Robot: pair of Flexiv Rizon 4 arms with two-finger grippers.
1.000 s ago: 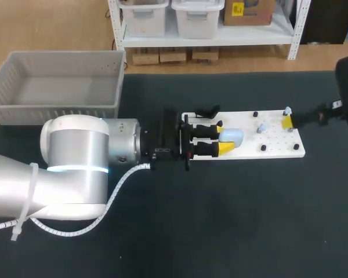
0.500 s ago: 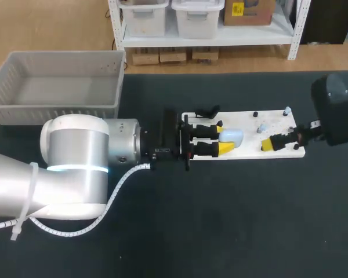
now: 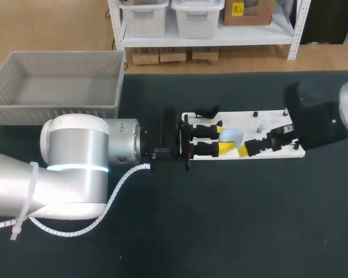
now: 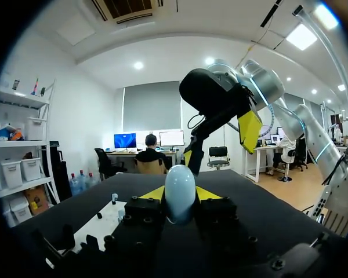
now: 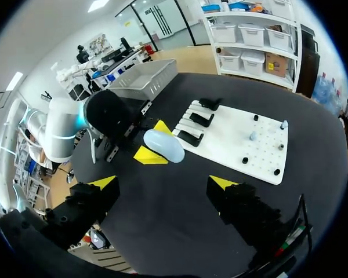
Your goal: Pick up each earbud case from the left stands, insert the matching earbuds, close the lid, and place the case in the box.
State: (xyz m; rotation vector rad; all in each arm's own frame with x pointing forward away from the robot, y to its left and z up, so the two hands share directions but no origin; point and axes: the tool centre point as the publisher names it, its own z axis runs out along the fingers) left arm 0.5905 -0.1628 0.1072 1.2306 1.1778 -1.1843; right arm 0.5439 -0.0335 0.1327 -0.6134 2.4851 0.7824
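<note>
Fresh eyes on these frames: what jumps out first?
The bulky left arm fills the head view's left side, with the left gripper shut on a pale blue earbud case over the white peg board. The right gripper, fingers apart, is close to that case from the other side. A grey basket sits at the table's far left corner.
</note>
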